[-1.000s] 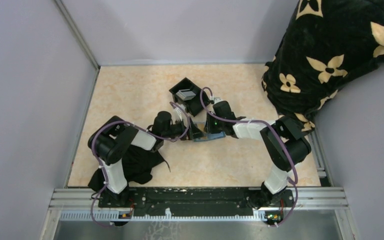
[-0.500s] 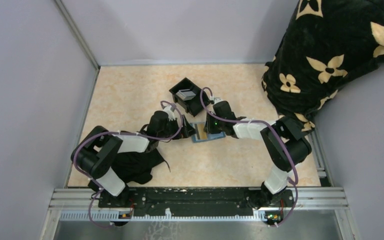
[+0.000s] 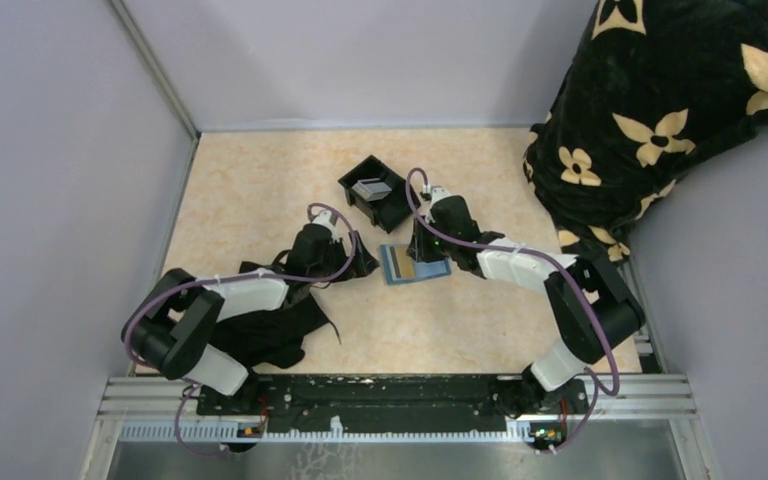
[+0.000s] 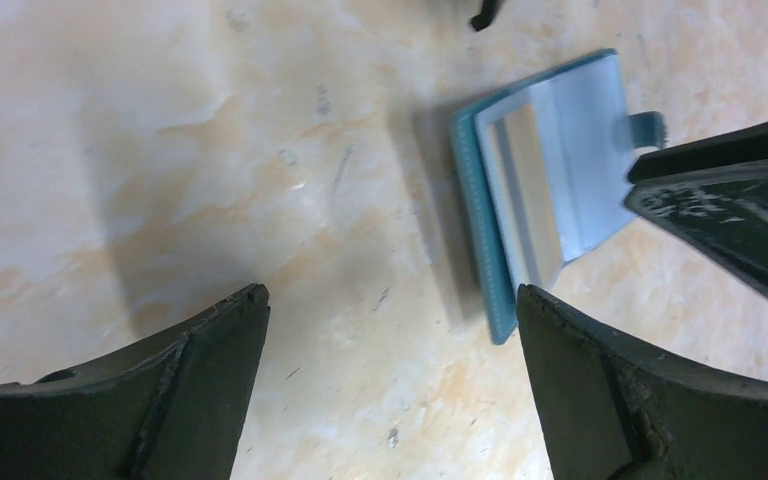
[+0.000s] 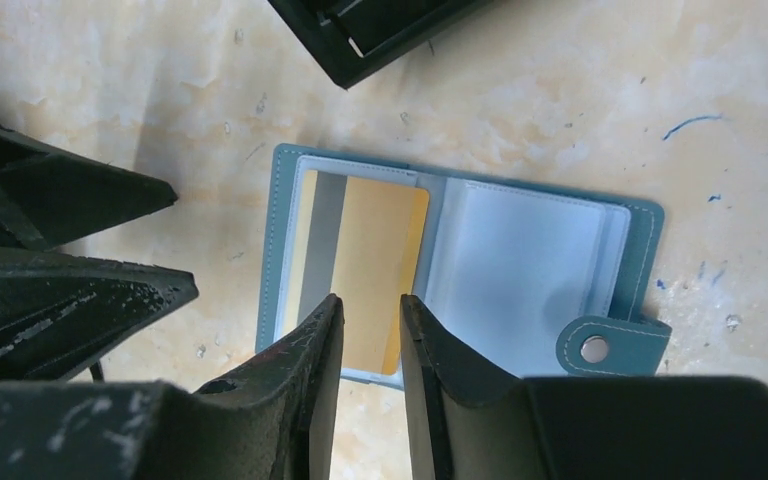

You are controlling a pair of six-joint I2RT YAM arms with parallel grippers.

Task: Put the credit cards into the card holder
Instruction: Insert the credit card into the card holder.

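Card holder [image 5: 535, 265] lies spread open and flat on the bench [image 3: 260, 190], near its middle, its teal cover down, its clear sleeves up and its snap tab [image 5: 593, 348] sticking out at one corner. A tan-yellow card [image 5: 380, 260] sits in one sleeve page. Right claw [image 5: 370, 300] hangs just over that card's edge, its fingers a narrow gap apart, gripping nothing. Left claw [image 4: 390, 295] hovers just beside the holder, spread wide and empty. Just beyond the holder stands a black tray [image 3: 392, 208] with a grey card [image 3: 371, 187] in it. A black cloth [image 3: 280, 335] lies under the left arm
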